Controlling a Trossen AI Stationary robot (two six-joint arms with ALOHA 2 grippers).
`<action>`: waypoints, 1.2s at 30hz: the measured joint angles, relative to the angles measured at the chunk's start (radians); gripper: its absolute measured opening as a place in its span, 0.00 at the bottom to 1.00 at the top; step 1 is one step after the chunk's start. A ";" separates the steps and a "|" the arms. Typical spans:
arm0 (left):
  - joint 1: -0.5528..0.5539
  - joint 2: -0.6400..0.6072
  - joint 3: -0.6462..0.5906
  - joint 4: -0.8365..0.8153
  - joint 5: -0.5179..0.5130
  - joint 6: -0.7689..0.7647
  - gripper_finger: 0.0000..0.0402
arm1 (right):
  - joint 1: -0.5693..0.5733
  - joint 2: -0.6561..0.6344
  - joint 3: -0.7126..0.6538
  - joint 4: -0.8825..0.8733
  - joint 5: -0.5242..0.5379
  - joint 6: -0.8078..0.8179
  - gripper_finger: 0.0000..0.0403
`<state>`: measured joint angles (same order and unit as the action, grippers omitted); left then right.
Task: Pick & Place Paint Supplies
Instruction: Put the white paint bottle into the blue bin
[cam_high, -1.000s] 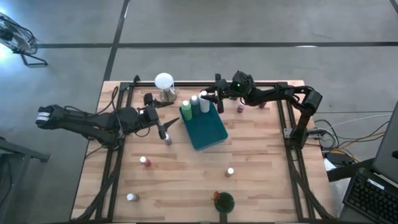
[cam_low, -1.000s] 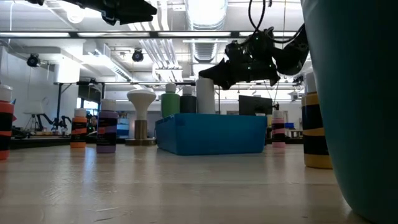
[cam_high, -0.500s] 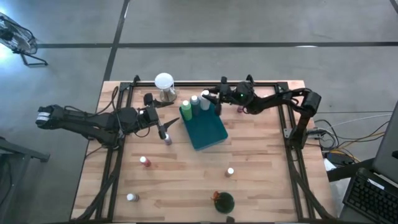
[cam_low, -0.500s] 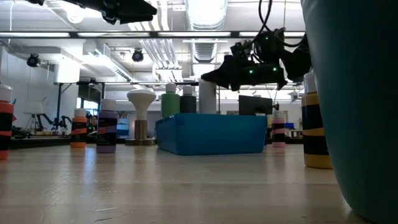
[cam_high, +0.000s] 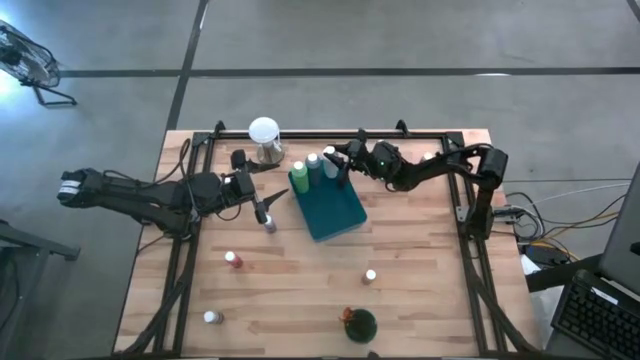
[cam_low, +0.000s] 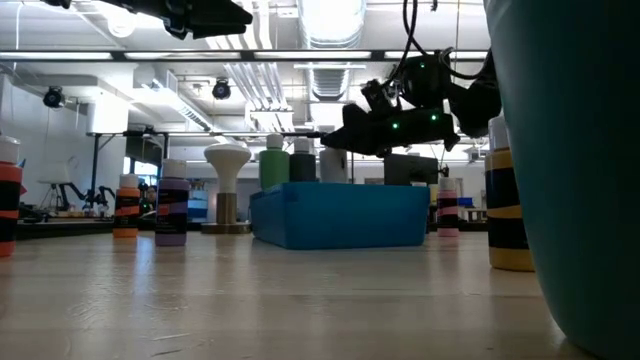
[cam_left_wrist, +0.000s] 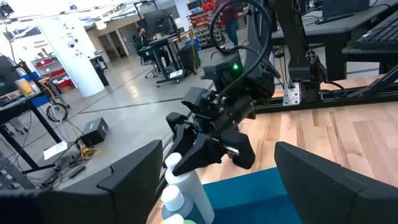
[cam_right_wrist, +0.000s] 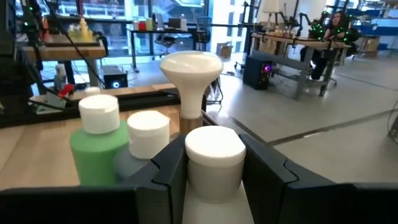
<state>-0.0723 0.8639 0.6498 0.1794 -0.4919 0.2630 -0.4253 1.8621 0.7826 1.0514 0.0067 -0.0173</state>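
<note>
A teal tray (cam_high: 338, 212) lies mid-table. At its far end stand a green bottle (cam_high: 299, 178), a grey bottle (cam_high: 313, 166) and a white bottle (cam_high: 329, 158), all white-capped. My right gripper (cam_high: 342, 160) reaches in level from the right and is shut on the white bottle (cam_right_wrist: 214, 149). My left gripper (cam_high: 262, 205) hangs open high over the table's left half, above a purple bottle (cam_high: 269, 224), with nothing between its fingers (cam_left_wrist: 130, 180). My right gripper pinches the white bottle just below its cap (cam_right_wrist: 214, 185) between its two fingers (cam_right_wrist: 171, 168), one on each side. The fingers come level from the table's right. The bottle stands upright beside the grey bottle, its lower part behind the tray wall (cam_low: 340, 215); its base is hidden.
A white globe on a metal base (cam_high: 264, 136) stands behind the tray. Loose bottles stand on the near half: a red one (cam_high: 232, 259), a white one (cam_high: 210, 317) and another (cam_high: 369, 275). A dark green vessel (cam_high: 359, 323) sits at the near edge.
My right gripper has moved down, turning about as it went. The white bottle has sunk with it, so its cap now stands about level with the neighbouring bottles' caps at the tray's far end.
</note>
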 joint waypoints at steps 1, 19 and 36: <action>0.000 0.000 0.000 0.000 0.000 0.000 0.78 | 0.003 0.001 0.000 0.000 0.005 -0.002 0.29; 0.000 0.000 0.000 -0.001 0.000 0.000 0.78 | 0.035 0.003 -0.003 0.001 0.079 0.041 0.29; 0.000 0.000 0.000 0.001 0.000 0.000 0.78 | 0.037 0.005 -0.007 -0.008 0.061 0.055 0.29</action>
<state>-0.0723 0.8639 0.6495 0.1802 -0.4919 0.2625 -0.3885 1.8675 0.7757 1.0435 0.0682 0.0373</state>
